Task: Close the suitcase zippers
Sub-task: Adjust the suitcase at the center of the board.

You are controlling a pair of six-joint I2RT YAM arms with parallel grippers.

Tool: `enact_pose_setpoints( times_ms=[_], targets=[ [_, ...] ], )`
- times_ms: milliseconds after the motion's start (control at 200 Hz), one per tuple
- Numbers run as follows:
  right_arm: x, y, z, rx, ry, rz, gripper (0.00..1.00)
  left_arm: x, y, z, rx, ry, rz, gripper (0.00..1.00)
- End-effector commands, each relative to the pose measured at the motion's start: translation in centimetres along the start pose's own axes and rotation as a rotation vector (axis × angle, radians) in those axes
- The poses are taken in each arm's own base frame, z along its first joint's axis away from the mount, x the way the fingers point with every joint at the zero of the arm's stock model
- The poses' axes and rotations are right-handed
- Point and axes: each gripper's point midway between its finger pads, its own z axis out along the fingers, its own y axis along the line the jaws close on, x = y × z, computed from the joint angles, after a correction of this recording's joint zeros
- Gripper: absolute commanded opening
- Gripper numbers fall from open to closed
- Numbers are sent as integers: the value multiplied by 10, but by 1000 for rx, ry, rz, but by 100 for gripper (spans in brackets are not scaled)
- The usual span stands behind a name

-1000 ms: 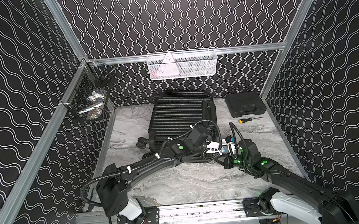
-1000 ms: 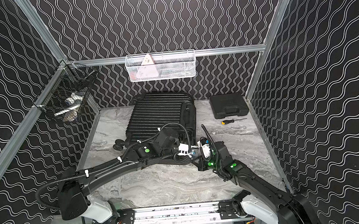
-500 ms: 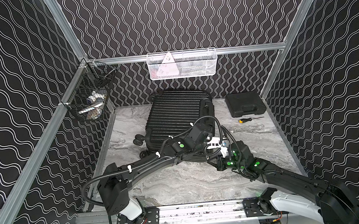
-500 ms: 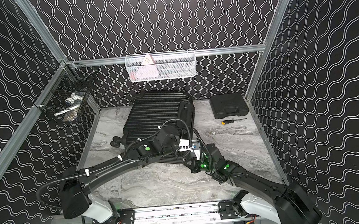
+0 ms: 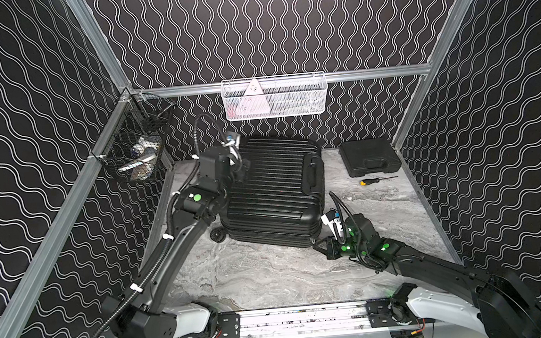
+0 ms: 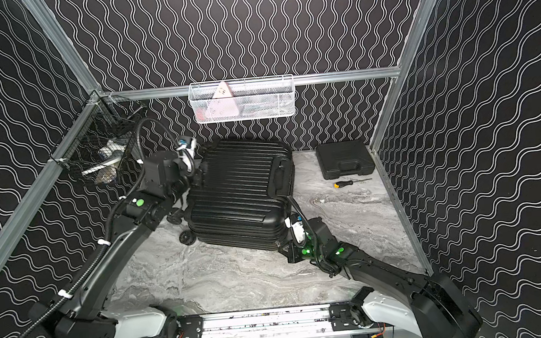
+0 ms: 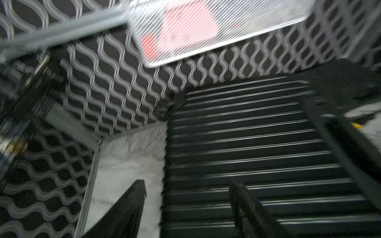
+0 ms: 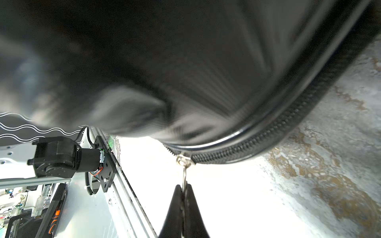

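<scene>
Though blurred up close, shows 1 suitcase (image 5: 271, 190), 1 zipper pull (image 8: 185, 174) pinched tight in right gripper (image 8: 184, 188). Shows left gripper (image 7: 188, 182) spread, empty; also 1 tool case (image 5: 368, 156), 1 screwdriver (image 5: 371, 181).

Left gripper (image 7: 187, 182): relocated from suitcase (image 5: 274, 189) near side to far-left corner. Right gripper (image 8: 183, 189) with zipper pull (image 8: 185, 162): shifted leftward.

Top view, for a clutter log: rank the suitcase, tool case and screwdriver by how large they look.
1. suitcase, by far the largest.
2. tool case, clearly smaller, though it lies farther back.
3. screwdriver, smallest.
</scene>
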Motion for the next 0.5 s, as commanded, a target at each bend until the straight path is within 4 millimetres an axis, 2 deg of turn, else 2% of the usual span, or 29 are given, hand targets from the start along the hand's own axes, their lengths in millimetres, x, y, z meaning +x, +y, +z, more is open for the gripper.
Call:
enact_pose_setpoints(
  times_ms=[0, 110, 200, 390, 490],
  targets=[
    [-5, 3, -1, -2, -11, -20, 0, 63, 43, 16, -121, 249, -135, 68],
    [-5, 4, -2, -1, -10, -22, 0, 100, 71, 29, -185, 394, -192, 67],
    [-6, 4, -3, -2, -10, -22, 0, 121, 76, 37, -195, 461, -208, 67],
    [-6, 4, -4, 3, -13, -24, 0, 155, 61, 50, -117, 614, -126, 67],
    [-7, 5, -6, 6, -16, -31, 0, 174, 49, 48, -46, 717, -48, 64]
  ],
)
